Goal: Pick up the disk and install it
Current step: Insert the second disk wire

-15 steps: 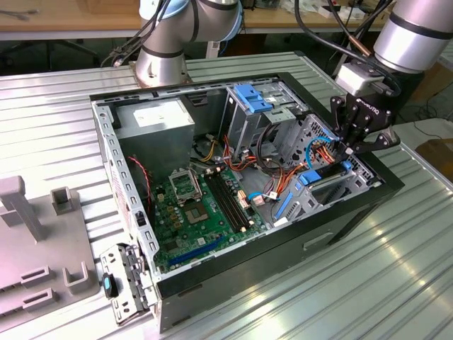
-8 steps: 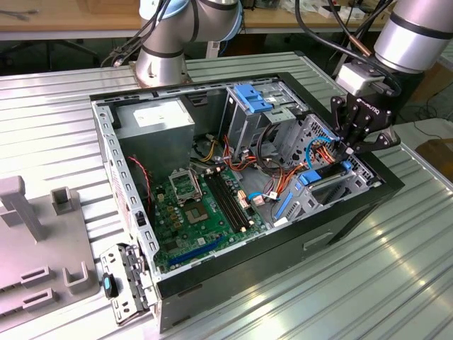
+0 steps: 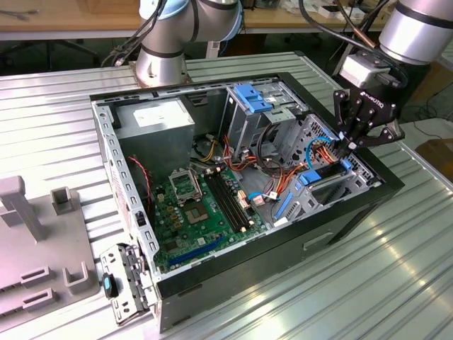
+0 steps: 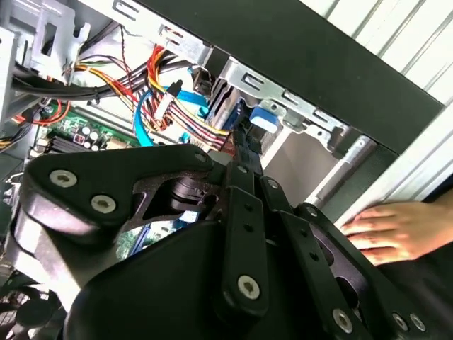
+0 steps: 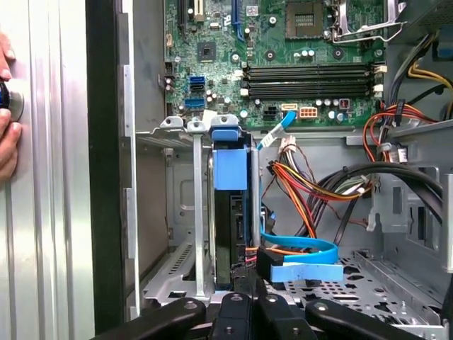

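Observation:
The disk point(image 3: 329, 173) stands on edge in the bay at the front corner of the open computer case point(image 3: 106, 163), toward the exterior view's right. In the first wrist view its dark body point(image 5: 230, 234) sits between metal guides, capped by a blue rail. My gripper point(image 3: 352, 145) hangs directly over that bay, shut, its tips at the disk's upper end. In the second wrist view the closed fingers point(image 4: 241, 152) meet right against the blue rail of the disk point(image 4: 265, 120). My gripper point(image 5: 248, 297) sits just above the disk's edge in the first wrist view.
Bundled coloured cables point(image 5: 311, 184) and a blue flat cable point(image 5: 304, 248) crowd the bay's side. The motherboard point(image 3: 198, 205), grey power supply point(image 3: 156, 120) and blue-topped drive cage point(image 3: 255, 99) lie within the case. A person's hand point(image 4: 396, 227) rests on the table outside. Grey fixtures point(image 3: 28, 241) stand at the exterior view's left.

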`<state>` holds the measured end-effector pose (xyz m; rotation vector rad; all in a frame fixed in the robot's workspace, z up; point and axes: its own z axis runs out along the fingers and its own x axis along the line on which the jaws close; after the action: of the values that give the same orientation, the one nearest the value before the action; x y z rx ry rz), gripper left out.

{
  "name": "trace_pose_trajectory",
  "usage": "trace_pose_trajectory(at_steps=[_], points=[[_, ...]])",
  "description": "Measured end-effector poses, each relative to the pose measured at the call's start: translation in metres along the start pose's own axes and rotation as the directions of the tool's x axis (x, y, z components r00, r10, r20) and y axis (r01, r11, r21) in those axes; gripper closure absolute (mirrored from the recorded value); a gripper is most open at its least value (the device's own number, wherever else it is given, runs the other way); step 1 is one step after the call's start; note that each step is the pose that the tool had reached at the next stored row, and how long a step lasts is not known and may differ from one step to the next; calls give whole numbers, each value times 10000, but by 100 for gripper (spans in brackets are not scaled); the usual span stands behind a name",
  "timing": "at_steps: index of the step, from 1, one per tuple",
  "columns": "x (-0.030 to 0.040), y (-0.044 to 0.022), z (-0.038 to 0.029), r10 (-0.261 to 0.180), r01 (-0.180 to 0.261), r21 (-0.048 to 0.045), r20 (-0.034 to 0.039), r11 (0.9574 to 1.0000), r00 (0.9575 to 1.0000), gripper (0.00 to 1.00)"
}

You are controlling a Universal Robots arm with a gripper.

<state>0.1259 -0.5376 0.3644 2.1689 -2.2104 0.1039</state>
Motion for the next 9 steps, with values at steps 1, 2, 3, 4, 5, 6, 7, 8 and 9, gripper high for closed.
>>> trace_pose_trajectory(at_steps=[1,2,3,4,5,6,7,8,9], points=[[2,0,-26,0,0,0,1,10000,10000,89],[8,-2,-105,0,0,0,0,10000,10000,89],[14,-3,-187,0,0,0,1,10000,10000,89],[22,-5,-273,0,0,0,0,10000,10000,89],[27,-6,-345,0,0,0,0,10000,10000,89],[34,-8,-434,0,0,0,0,10000,10000,89],[36,-8,-467,0,0,0,0,10000,10000,89],[39,-9,-498,0,0,0,0,10000,10000,89],[42,-10,-545,0,0,0,0,10000,10000,89]])
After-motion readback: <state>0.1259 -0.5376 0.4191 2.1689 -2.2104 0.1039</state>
